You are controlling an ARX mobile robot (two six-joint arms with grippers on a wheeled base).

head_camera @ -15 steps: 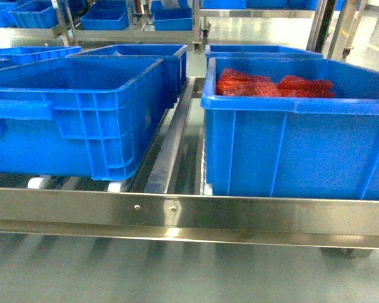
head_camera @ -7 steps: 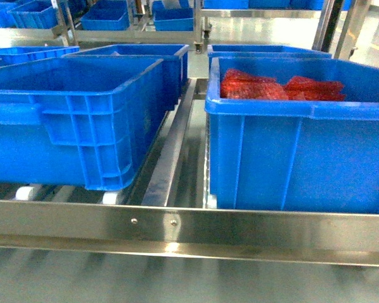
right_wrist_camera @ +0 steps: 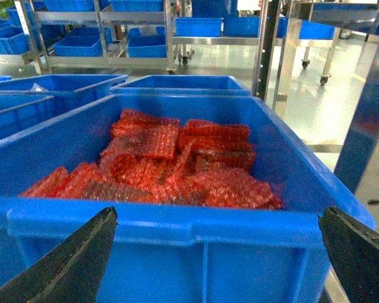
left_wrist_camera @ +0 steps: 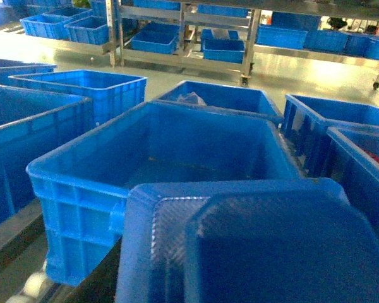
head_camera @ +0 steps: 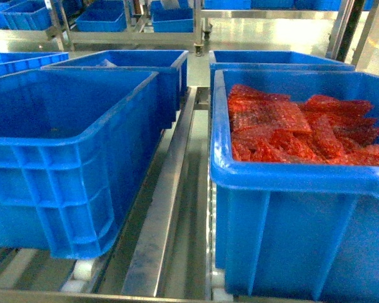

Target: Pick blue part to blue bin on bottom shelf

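On the bottom shelf [head_camera: 158,240], two blue bins stand side by side, separated by the centre divider rail. The left blue bin [head_camera: 69,158] appears empty; the right bin [head_camera: 290,240] holds red bubble-wrapped parts [head_camera: 297,129]. In the left wrist view, the blue part [left_wrist_camera: 252,246] fills the foreground, just before the empty bin; the left fingers are hidden, so their grip cannot be determined. The right gripper [right_wrist_camera: 218,265] has its fingers [right_wrist_camera: 63,265] spread wide, holding nothing, in front of the right bin.

Warehouse, blue bins [head_camera: 69,158], steel racks [right_wrist_camera: 101,60]
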